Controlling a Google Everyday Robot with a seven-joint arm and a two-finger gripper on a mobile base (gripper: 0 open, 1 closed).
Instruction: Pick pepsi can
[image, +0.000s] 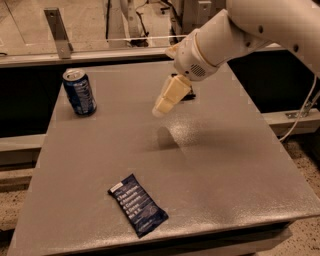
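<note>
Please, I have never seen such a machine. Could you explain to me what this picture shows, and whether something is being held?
The white shape is a robot arm reaching in from the upper right. Its cream gripper hangs above the middle of the grey table, with nothing visibly held. One camera looks down on the table; where it is mounted is not known. A blue pepsi can stands upright at the far left, untouched. A flat dark blue wrapper lies near the front edge.
</note>
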